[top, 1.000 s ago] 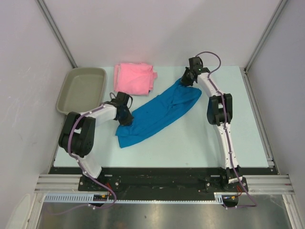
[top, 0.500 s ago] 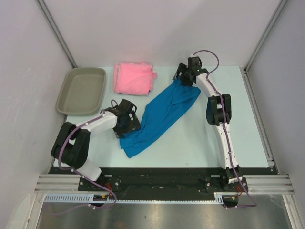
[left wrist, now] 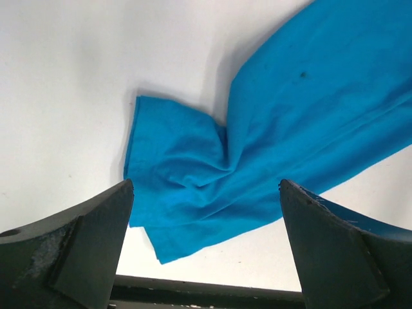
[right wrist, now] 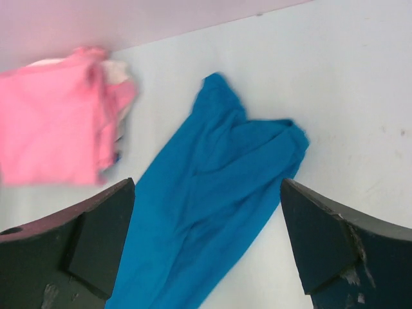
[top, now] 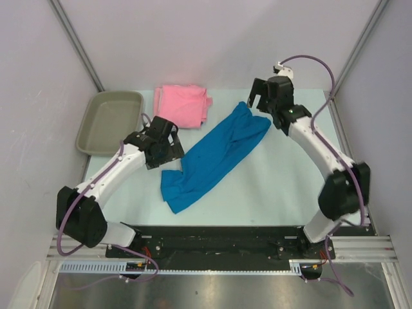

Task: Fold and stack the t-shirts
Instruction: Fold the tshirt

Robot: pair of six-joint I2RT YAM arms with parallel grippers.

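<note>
The bright blue t-shirt (top: 215, 154) lies on the table as a long narrow band, running diagonally from near left to far right. Its near end (left wrist: 187, 187) is bunched and creased below my left gripper (left wrist: 205, 185). That left gripper (top: 168, 149) hovers open just left of the shirt's near half, holding nothing. My right gripper (top: 260, 102) hangs open above the shirt's far end (right wrist: 244, 138), also holding nothing. The light pink t-shirt (top: 182, 106) lies folded at the back of the table, and in the right wrist view it (right wrist: 51, 122) sits left of the blue one.
A grey-beige plastic tray (top: 111, 121) stands at the back left, beside the pink shirt. White walls and metal frame posts close in the table on three sides. The black base rail (left wrist: 212, 293) runs along the near edge.
Both grippers have opened and let go of the blue shirt, then lifted away. The shirt still lies on the table as a band about as wide as before, its near end shifted slightly right.
</note>
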